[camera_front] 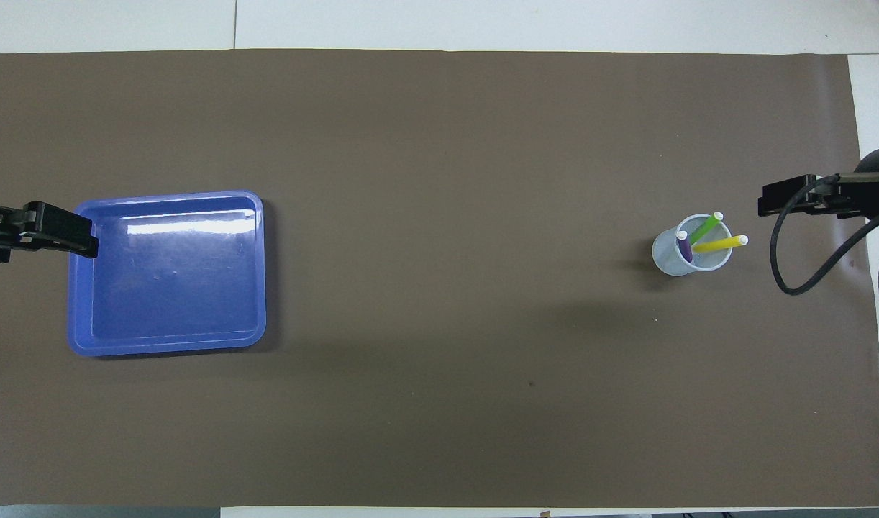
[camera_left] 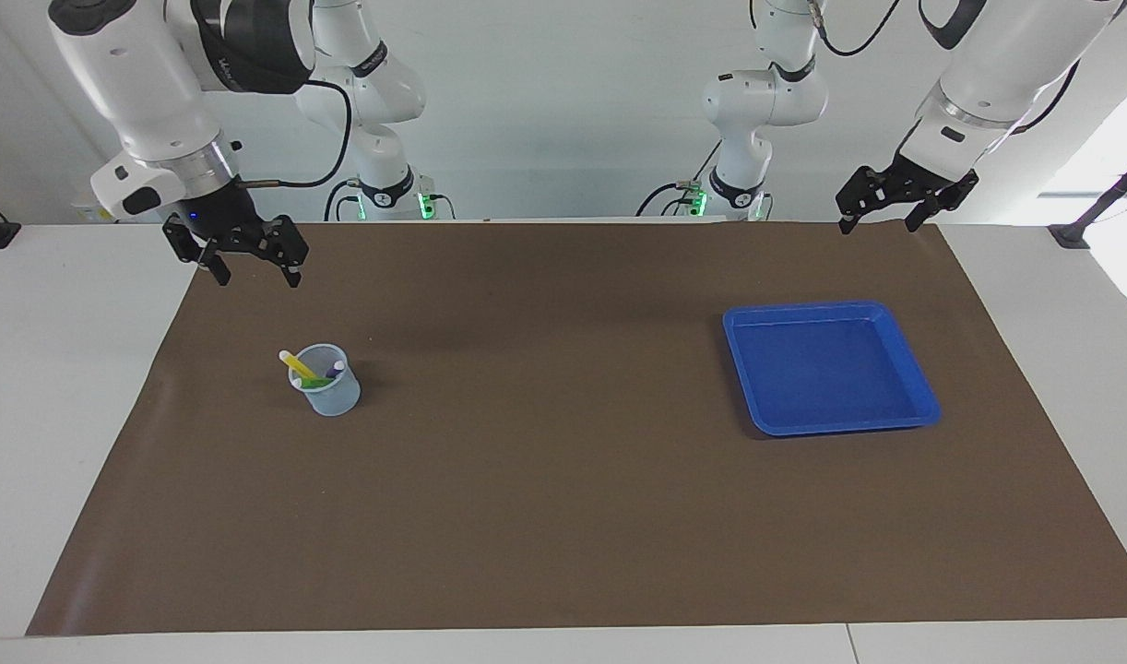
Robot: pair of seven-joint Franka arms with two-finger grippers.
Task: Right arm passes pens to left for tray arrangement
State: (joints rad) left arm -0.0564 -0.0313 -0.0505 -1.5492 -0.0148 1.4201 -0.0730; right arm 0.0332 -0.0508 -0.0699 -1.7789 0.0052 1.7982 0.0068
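Observation:
Three pens, yellow (camera_left: 296, 365) (camera_front: 716, 244), green (camera_left: 316, 380) (camera_front: 706, 228) and purple (camera_left: 334, 371) (camera_front: 685, 247), stand tilted in a small translucent cup (camera_left: 335, 397) (camera_front: 668, 263) toward the right arm's end of the table. My right gripper (camera_left: 255, 275) (camera_front: 779, 203) hangs open and empty above the mat, close to the cup but apart from it. The blue tray (camera_left: 831, 369) (camera_front: 166, 277) lies empty toward the left arm's end. My left gripper (camera_left: 877, 226) (camera_front: 69, 239) waits open and empty above the mat's edge by the tray.
A brown mat (camera_left: 563, 480) (camera_front: 439, 144) covers most of the white table. A black cable (camera_front: 806, 273) loops from the right wrist.

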